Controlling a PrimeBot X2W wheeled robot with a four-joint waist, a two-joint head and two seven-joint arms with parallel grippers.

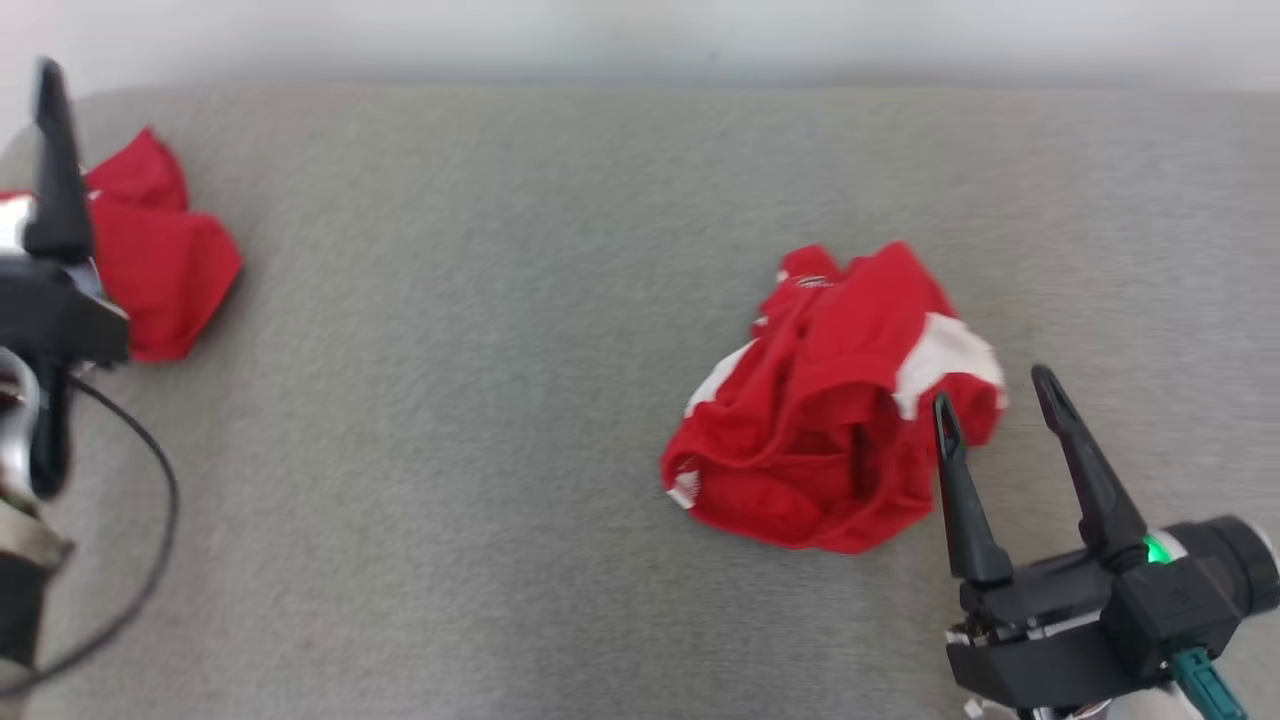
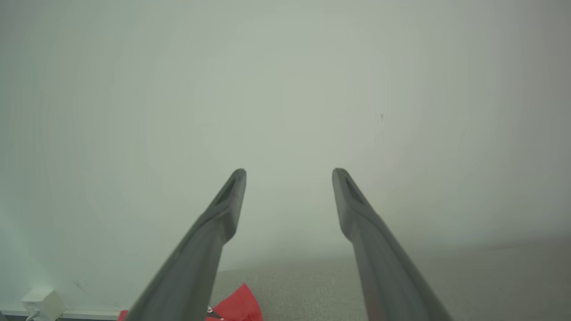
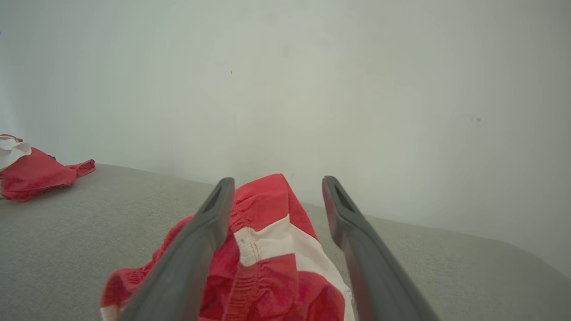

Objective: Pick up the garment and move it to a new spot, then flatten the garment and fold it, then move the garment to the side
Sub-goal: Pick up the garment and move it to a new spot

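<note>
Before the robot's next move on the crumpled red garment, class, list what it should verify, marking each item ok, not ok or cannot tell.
1. The right tool is open and empty: ok.
2. The left tool is open and empty: ok.
3. The crumpled garment lies close ahead of the right tool: ok.
4. The crumpled garment is flat: not ok, it is bunched in folds.
5. The second red garment lies apart from it, at the far left of the grey surface: ok.
6. The right tool's fingers are clear of the cloth: cannot tell.
</note>
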